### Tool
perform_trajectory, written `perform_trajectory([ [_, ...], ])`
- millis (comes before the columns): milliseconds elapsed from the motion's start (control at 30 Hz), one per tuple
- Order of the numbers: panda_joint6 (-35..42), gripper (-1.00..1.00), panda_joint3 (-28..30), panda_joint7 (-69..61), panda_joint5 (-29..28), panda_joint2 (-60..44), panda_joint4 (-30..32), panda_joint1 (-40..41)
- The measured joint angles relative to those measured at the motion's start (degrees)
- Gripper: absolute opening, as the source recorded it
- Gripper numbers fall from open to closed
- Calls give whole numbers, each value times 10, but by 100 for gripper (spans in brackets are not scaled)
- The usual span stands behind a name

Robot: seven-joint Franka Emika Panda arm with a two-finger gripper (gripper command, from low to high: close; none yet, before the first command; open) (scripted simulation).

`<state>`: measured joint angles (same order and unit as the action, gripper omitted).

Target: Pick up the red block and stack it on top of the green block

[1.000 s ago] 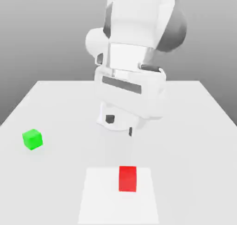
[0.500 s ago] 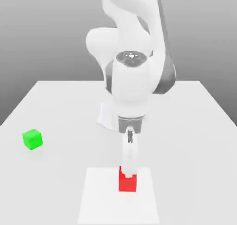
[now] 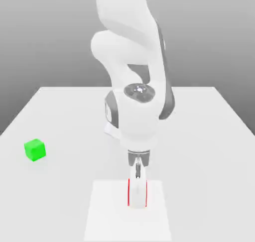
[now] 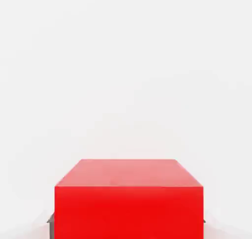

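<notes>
The red block [image 3: 129, 192] rests on a paler square patch [image 3: 107, 213] near the table's front edge. My gripper [image 3: 138, 192] has come straight down over it. One white finger covers its front face, so just thin red strips show on either side. In the hand view the red block [image 4: 128, 201] sits close between the fingers, and grey pads [image 4: 50, 218] press against its lower sides. The gripper is shut on it. The green block [image 3: 35, 150] stands alone on the table at the exterior view's left, well away from the gripper.
The white table [image 3: 199, 136] stretches out around both blocks. The arm's base and bent links [image 3: 134, 111] rise behind the gripper at the middle of the table.
The hand has come down from above the table onto the red block. Its fingers, wide apart before, have closed against the block's sides. The green block has not moved.
</notes>
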<state>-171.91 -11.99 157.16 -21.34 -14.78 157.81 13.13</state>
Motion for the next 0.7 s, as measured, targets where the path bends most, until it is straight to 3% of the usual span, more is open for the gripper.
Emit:
perform_trajectory([
  [233,54,-100,-81,-80,111,73,11,54],
  [433,108,-100,-102,-152,208,143,26,50],
  [500,119,-100,-76,-165,211,157,31,32],
  [700,143,-100,20,-205,191,190,42,200],
])
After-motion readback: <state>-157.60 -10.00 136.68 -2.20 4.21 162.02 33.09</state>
